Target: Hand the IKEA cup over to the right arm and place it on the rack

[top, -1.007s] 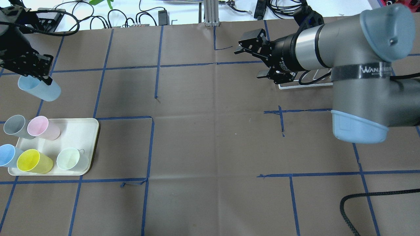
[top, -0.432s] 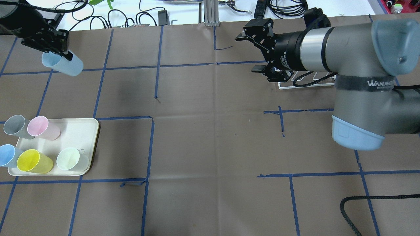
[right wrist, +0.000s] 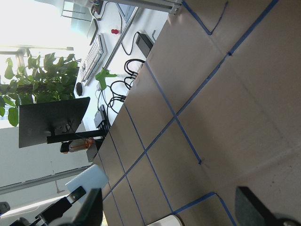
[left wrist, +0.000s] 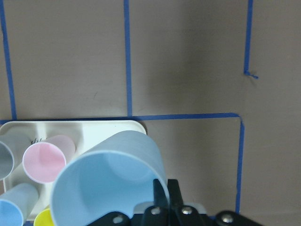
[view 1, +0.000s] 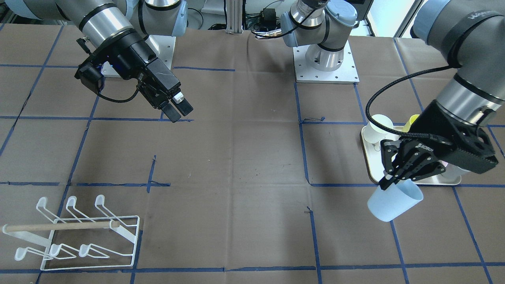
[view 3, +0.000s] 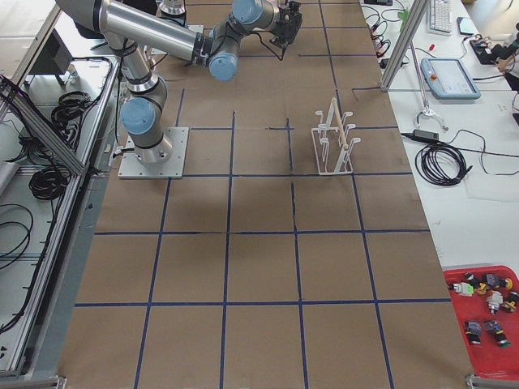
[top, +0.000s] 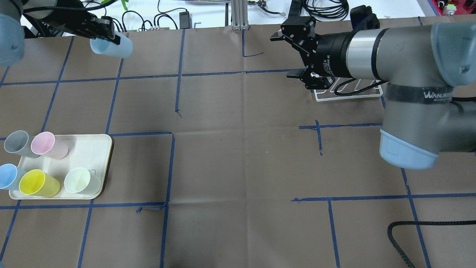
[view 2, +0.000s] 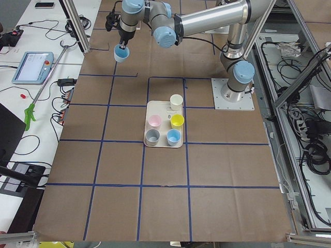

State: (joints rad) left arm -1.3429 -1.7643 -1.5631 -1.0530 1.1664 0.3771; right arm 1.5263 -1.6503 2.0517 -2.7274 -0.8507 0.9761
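While the left gripper (view 1: 388, 182) pinches the rim of a pale blue cup (view 1: 394, 201), it holds the cup tilted in the air over the table's left side (the wrist camera looks straight into its mouth). The right gripper (view 1: 179, 108) hangs spread wide, well apart from the cup. Matte brown paper, creased and gridded with blue tape, covers the table (top: 238, 149). On it sit a cream tray (top: 93, 149) of smooth pastel cups and a white wire rack (view 1: 79, 232) with a wooden dowel. Black cables (top: 319, 9) lie on the white bench beyond.
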